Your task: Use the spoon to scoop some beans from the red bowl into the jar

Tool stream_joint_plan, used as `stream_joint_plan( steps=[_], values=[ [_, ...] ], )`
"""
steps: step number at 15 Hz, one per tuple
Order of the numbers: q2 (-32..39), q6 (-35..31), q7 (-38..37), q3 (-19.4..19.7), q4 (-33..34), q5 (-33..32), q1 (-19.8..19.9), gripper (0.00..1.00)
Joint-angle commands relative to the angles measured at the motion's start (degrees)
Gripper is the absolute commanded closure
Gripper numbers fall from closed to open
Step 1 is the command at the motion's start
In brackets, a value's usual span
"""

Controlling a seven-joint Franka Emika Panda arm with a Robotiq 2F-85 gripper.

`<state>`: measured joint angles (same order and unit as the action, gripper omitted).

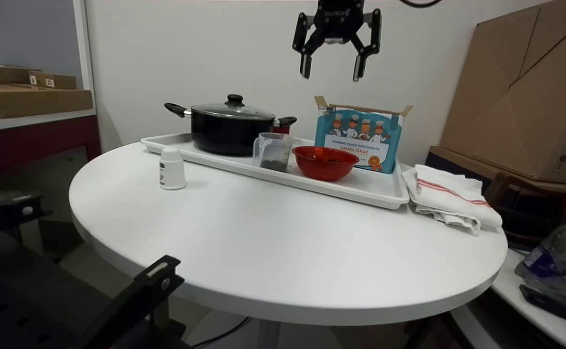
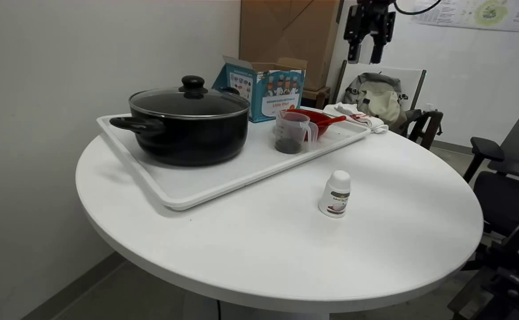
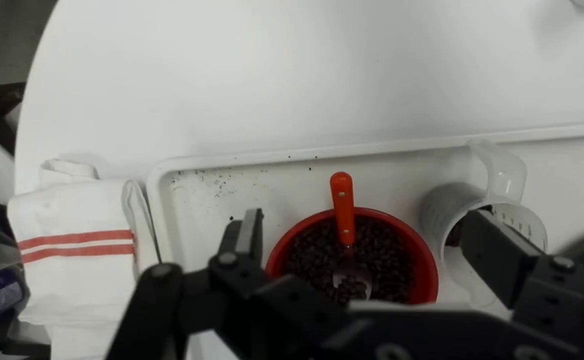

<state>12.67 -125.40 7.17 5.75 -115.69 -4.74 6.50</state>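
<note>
"What is seen nearest?"
"The smooth white worktop (image 1: 263, 232), then a tray (image 1: 377, 187), likely rimmed to catch spills."
"The spoon (image 3: 343, 207)?"
"It is rested in dark beans (image 3: 384, 245) in the round, shiny red bowl (image 1: 326, 170), handle out, perhaps for easy grabbing. In an exterior view, the clear jar (image 1: 278, 148) is set just left."
"The jaws?"
"Held high and apart, empty."

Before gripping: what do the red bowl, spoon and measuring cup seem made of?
Red bowl: probably plastic, even colour, slight sheen.
Spoon: smooth reddish handle with rivets, likely plastic; shiny scoop, apparently metal.
Measuring cup: likely hazy plastic; dark contents show through.
</note>
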Motion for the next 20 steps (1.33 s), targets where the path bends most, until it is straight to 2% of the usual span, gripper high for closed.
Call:
stream_joint_plan(
  steps=[1,7,12,20],
  values=[
    [9.18,1.58,0.43,-0.87,9.44,2.3,0.32,0.0],
    [20.46,4.29,0.17,-1.92,18.86,3.14,0.51,0.0],
    [25.79,6.94,-0.17,-2.71,23.65,2.92,0.17,0.0],
    [29.78,9.37,-0.77,-2.79,24.67,2.46,0.06,0.0]
  ],
)
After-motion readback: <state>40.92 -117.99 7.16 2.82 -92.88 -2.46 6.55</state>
